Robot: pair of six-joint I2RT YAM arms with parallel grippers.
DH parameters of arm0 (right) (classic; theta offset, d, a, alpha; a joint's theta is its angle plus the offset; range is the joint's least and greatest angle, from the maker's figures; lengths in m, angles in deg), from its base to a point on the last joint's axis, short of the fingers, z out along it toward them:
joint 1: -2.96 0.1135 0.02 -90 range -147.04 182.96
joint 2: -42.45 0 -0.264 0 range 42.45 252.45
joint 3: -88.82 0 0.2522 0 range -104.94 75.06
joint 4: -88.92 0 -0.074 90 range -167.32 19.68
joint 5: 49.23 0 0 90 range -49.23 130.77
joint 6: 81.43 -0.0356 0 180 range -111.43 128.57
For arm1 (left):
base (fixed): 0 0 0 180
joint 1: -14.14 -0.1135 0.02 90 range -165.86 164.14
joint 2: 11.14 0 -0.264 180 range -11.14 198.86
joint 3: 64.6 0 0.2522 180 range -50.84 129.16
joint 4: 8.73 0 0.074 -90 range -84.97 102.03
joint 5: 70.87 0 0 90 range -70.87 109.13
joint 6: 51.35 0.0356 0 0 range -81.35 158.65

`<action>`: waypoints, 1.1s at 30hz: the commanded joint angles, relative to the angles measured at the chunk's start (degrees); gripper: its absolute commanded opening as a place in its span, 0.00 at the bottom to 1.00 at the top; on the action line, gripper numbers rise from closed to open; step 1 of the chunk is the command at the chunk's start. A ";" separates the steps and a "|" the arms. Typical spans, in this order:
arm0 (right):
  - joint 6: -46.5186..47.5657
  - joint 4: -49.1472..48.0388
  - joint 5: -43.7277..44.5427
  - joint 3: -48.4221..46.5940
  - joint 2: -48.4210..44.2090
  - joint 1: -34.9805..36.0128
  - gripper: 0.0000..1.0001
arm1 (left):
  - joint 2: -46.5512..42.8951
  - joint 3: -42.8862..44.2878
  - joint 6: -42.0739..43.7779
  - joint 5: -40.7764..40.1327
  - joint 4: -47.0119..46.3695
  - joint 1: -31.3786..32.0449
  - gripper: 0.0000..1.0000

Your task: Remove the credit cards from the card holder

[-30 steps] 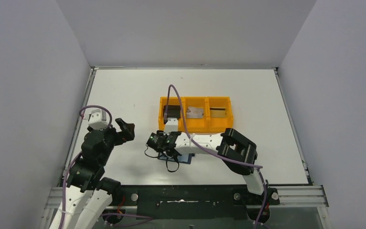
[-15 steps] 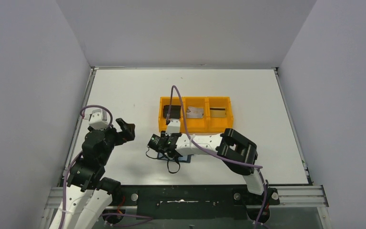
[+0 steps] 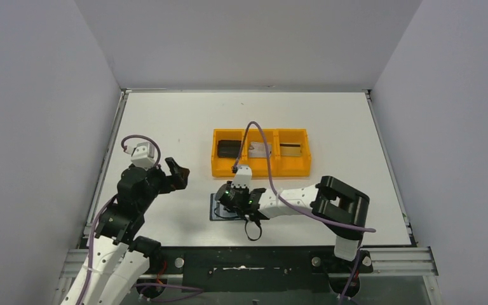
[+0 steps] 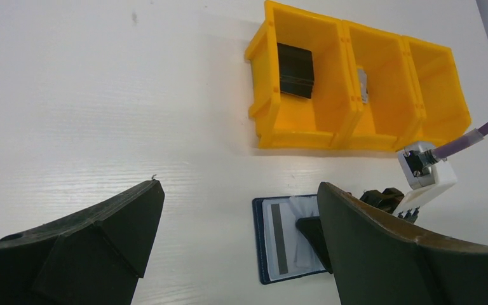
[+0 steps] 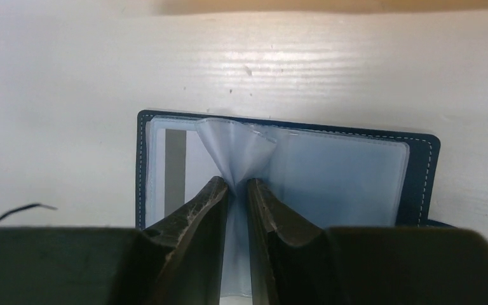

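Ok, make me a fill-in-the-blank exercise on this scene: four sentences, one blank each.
1. The card holder lies ___ on the table, pockets facing up.
2. The gripper pinching its clear sleeve belongs to the ___ arm.
3. The orange tray has ___ compartments.
4. The left gripper holds ___.
Missing words: open; right; three; nothing.
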 commanded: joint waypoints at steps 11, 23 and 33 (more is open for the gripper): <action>-2.11 -60.80 -20.67 32.93 -13.03 -8.02 0.25 | 6.27 -0.33 2.86 11.91 -6.34 -0.04 0.92; -6.31 -72.11 -22.75 39.09 -10.83 -10.70 0.27 | 16.65 -10.50 -14.28 38.72 -29.07 2.26 0.76; -8.30 -69.30 -21.16 40.12 -11.14 -11.86 0.29 | 25.97 -16.41 -19.40 30.59 -40.45 11.99 0.74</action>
